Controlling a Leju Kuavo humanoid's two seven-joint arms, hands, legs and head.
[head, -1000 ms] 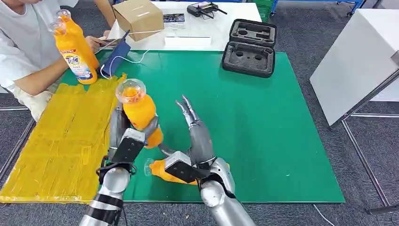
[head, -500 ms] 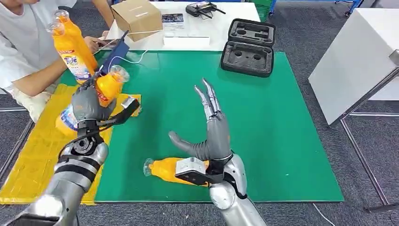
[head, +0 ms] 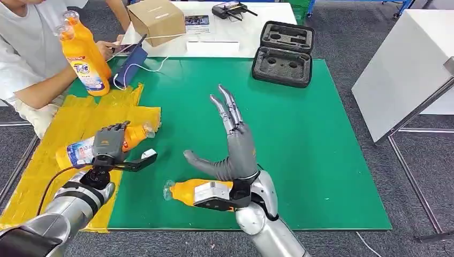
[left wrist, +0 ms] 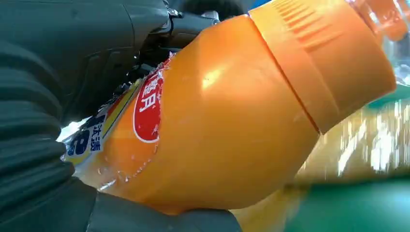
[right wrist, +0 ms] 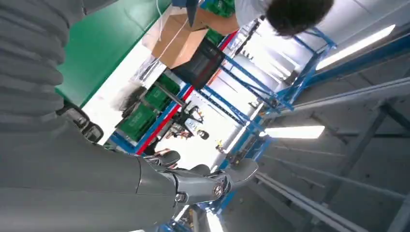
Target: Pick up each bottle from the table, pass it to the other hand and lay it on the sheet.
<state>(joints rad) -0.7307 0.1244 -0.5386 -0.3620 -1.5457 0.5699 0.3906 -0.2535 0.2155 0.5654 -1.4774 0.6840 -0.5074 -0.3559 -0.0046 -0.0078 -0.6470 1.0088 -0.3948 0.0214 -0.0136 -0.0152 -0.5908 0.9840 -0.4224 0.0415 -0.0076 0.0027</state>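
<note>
1 orange plastic bottle (head: 131, 136) lies on the yellow sheet (head: 64, 160), gripped by the left hand (head: 107, 143); the right hand (head: 233, 144) is spread.

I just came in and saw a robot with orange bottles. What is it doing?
The robot's left hand grips an orange plastic bottle with a blue and white label, held on its side low over the crinkled yellow plastic sheet. Its right hand is open and raised above the green table mat. Another orange bottle lies on the mat by the right wrist. Two more orange bottles stand upright beside a person.
</note>
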